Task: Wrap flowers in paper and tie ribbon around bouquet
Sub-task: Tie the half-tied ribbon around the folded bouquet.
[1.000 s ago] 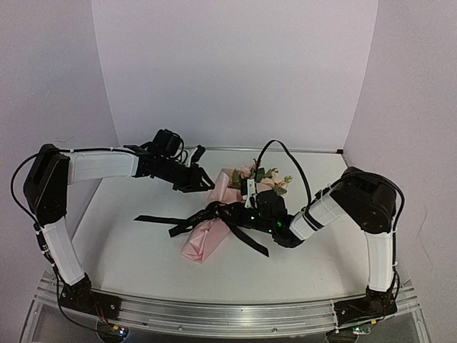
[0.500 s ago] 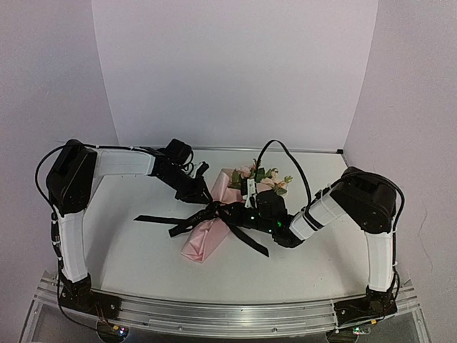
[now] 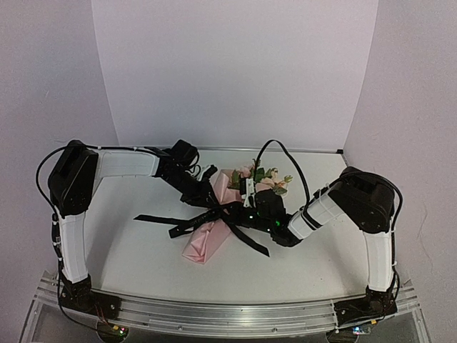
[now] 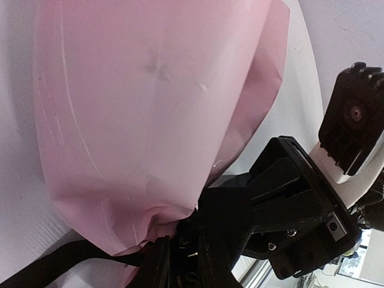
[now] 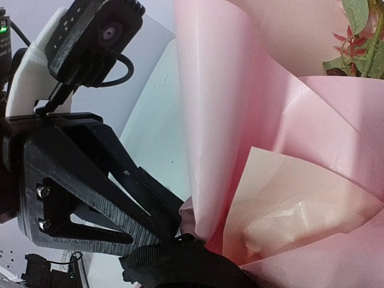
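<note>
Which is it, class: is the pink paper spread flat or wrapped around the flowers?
Wrapped. The paper forms a cone, gathered in at the ribbon, with the flowers showing at its wide end.

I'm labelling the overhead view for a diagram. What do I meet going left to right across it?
left arm elbow → ribbon loose end → paper cone's narrow tip → flowers → right arm elbow
</note>
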